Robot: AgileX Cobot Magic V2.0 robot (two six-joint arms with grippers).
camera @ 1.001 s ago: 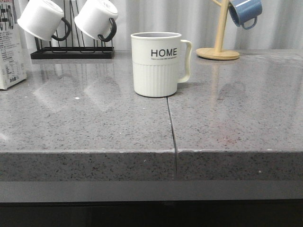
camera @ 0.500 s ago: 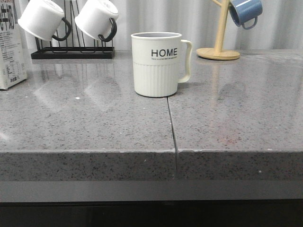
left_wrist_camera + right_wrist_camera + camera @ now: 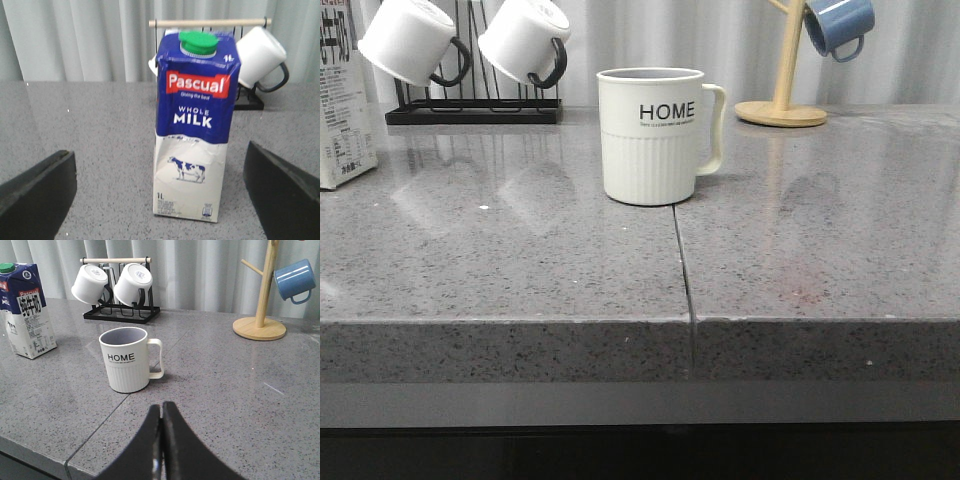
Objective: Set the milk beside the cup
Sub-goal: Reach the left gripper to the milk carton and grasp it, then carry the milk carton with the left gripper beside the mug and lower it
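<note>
The milk [image 3: 192,130], a tall white carton with a dark blue top and green cap, stands upright on the grey counter. It is at the far left edge of the front view [image 3: 342,110] and at the left in the right wrist view [image 3: 27,312]. My left gripper [image 3: 160,185] is open, its two dark fingers [image 3: 37,192] wide apart on either side of the carton, short of it. The cup [image 3: 652,135], a cream "HOME" mug with ribbed lower body, stands mid-counter, also in the right wrist view [image 3: 125,360]. My right gripper [image 3: 161,410] is shut and empty, short of the cup.
A black rack [image 3: 470,105] with two white black-handled mugs [image 3: 520,40] stands at the back left. A wooden mug tree [image 3: 782,105] with a blue mug [image 3: 838,25] stands at the back right. A seam [image 3: 682,270] runs down the counter to its front edge.
</note>
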